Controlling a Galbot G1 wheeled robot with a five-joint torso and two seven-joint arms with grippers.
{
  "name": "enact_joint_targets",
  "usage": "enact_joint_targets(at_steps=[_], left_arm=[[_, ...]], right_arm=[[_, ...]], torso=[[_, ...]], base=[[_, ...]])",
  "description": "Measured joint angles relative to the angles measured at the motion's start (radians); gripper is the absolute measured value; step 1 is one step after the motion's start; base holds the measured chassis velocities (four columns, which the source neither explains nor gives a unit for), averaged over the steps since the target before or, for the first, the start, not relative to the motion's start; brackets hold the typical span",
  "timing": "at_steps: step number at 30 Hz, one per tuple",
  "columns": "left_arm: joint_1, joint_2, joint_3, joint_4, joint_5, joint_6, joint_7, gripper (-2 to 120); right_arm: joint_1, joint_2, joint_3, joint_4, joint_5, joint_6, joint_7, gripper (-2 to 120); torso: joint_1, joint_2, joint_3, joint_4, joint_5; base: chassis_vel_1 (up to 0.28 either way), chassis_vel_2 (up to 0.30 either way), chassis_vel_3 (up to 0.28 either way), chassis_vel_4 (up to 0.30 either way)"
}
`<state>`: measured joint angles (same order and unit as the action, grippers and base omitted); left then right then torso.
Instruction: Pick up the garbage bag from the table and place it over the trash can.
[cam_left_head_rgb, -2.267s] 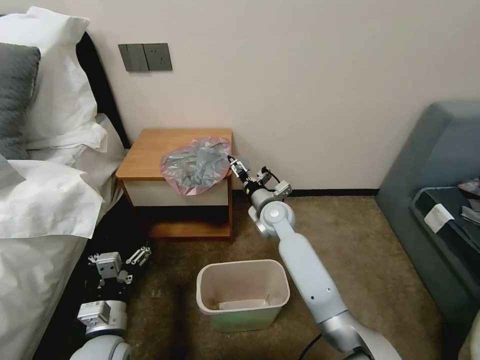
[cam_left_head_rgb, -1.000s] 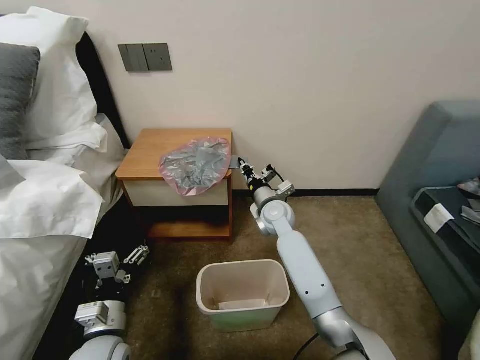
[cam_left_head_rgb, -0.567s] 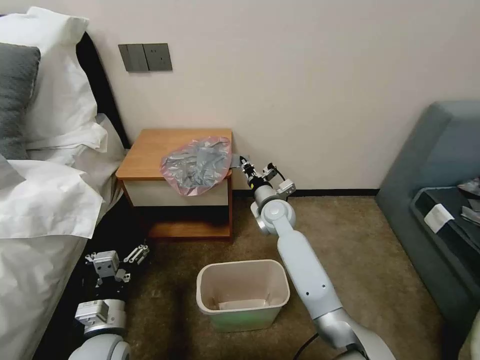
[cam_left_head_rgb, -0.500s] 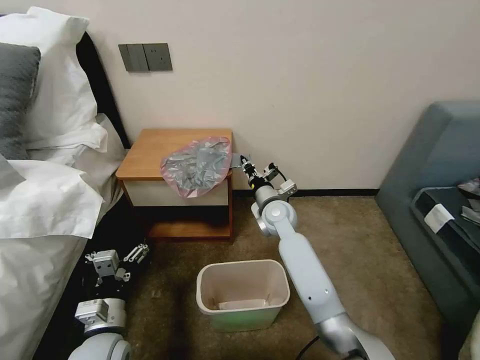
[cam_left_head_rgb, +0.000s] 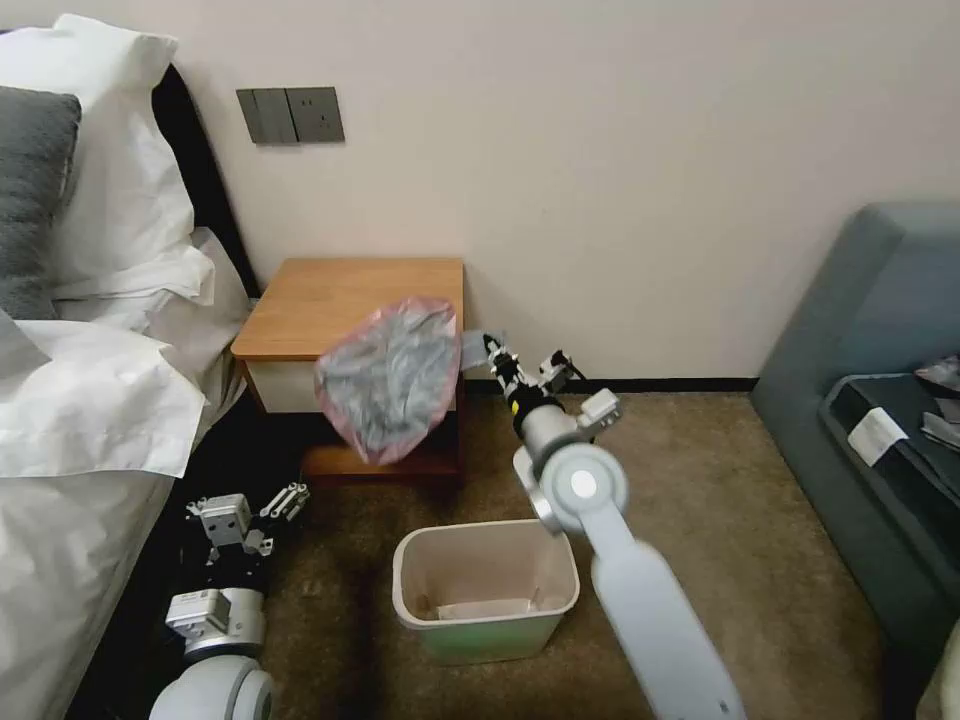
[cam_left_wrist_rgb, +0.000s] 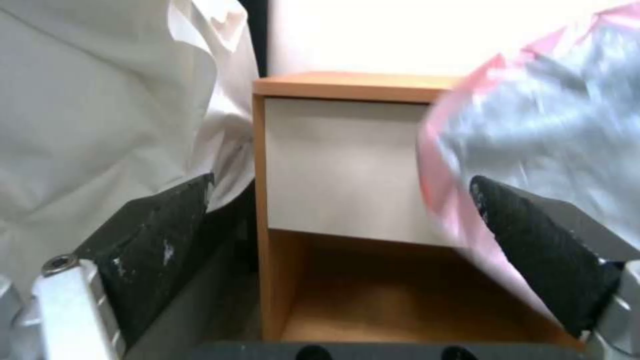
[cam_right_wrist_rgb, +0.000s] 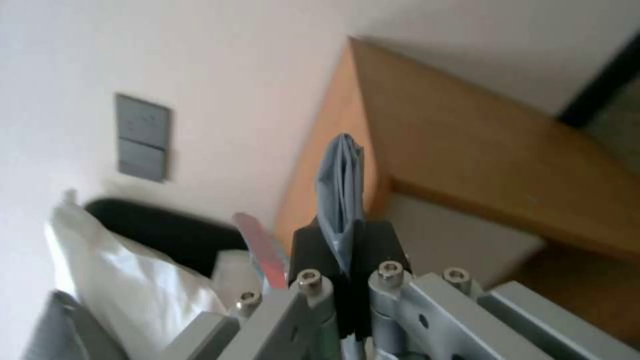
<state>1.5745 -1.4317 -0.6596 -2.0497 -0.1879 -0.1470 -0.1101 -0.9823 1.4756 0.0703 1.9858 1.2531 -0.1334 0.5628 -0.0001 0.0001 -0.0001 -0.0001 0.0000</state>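
Grey-and-pink garbage bag (cam_left_head_rgb: 385, 378) is now hanging off the bench's (cam_left_head_rgb: 330, 295) front right corner, pulled clear by the right tool (cam_left_head_rgb: 490, 349), which is clamped on its edge, nearing the trash can (cam_left_head_rgb: 486, 587); left tool (cam_left_head_rgb: 262, 508) is waiting apart.

The garbage bag (cam_left_head_rgb: 388, 378) has come off the worktop (cam_left_head_rgb: 330, 300), where it lay spread a moment ago; it now hangs in the air in front of the drawer, pinched at one corner by the right hand (cam_left_head_rgb: 492, 349). That arm has drawn back and slightly up, away from the wall. The left hand (cam_left_head_rgb: 262, 507) has edged slightly forward beside the bed.
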Motion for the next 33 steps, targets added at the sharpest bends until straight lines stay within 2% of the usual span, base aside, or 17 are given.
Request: enact_joint_targets(at_steps=[4, 11, 29, 33], left_arm=[[-0.006, 0.004, -0.005, -0.003, -0.011, -0.001, -0.001, 99], [0.006, 0.012, -0.015, -0.015, -0.017, -0.001, -0.003, 99], [0.012, 0.003, -0.013, -0.026, -0.013, -0.009, -0.004, 99], [0.011, 0.003, -0.006, -0.026, -0.010, -0.009, -0.004, 99]], right_arm=[[-0.094, -0.025, -0.073, 0.080, -0.060, -0.045, 0.158, 0], [-0.244, -0.085, -0.157, 0.133, -0.159, -0.083, 0.290, 0], [-0.356, -0.172, -0.156, 0.244, -0.199, -0.153, 0.335, -1], [-0.368, -0.178, -0.151, 0.250, -0.200, -0.178, 0.345, 10]], torso=[[0.000, 0.000, 0.000, 0.0000, 0.0001], [0.000, 0.000, 0.000, 0.0000, 0.0000], [0.000, 0.000, 0.000, 0.0001, 0.0000], [0.000, 0.000, 0.000, 0.0001, 0.0000]], base=[[0.000, 0.000, 0.000, 0.000], [0.000, 0.000, 0.000, 0.000], [0.000, 0.000, 0.000, 0.000], [0.000, 0.000, 0.000, 0.000]])
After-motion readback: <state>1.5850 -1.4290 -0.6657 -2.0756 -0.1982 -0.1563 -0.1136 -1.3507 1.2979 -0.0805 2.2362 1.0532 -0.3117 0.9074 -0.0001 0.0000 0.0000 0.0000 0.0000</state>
